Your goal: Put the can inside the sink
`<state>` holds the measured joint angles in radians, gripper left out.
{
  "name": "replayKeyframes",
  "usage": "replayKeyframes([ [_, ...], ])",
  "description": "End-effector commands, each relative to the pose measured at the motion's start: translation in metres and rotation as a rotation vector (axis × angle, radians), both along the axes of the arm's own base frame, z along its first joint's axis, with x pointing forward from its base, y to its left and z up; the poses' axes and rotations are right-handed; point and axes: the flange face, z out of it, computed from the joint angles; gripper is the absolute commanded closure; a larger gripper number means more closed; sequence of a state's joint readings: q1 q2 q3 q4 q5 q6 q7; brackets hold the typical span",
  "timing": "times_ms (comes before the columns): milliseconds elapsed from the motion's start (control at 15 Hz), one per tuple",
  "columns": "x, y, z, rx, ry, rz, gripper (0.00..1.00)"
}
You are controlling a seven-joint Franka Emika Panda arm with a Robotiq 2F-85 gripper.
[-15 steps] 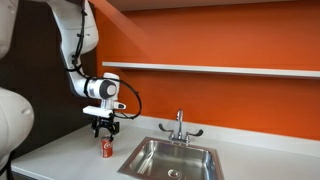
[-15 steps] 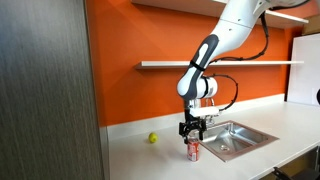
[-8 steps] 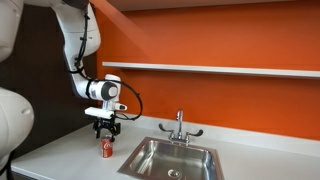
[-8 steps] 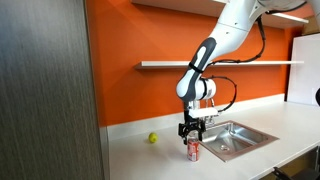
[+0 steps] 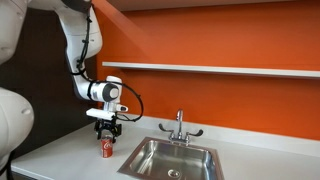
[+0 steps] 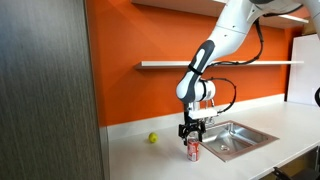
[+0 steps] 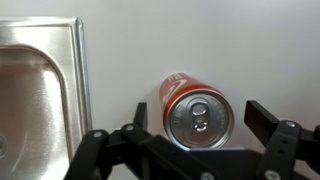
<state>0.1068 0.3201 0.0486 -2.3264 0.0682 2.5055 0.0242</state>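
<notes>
The red can with a silver top stands upright on the white counter, left of the sink. It also shows in an exterior view and in the wrist view. My gripper hangs straight above the can, open; in the wrist view the fingers stand either side of the can top without touching it. The steel sink basin lies at the left of the wrist view, and in an exterior view it is to the right of the can.
A chrome two-handled faucet stands behind the sink. A small yellow-green ball lies on the counter left of the can. A dark cabinet rises at the left. A white shelf runs along the orange wall.
My gripper has come down slightly toward the can. The can has not moved.
</notes>
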Motion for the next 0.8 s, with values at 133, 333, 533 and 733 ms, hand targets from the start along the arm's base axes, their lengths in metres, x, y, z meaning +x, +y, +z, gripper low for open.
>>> replayKeyframes([
  [133, 0.009, -0.003, -0.003, -0.009, -0.010, -0.004, 0.26],
  [333, 0.010, -0.005, -0.005, -0.009, -0.008, -0.012, 0.45],
  [533, 0.012, -0.007, -0.005, -0.008, -0.011, -0.025, 0.62],
  [733, 0.014, -0.007, 0.005, -0.001, -0.021, -0.059, 0.62],
])
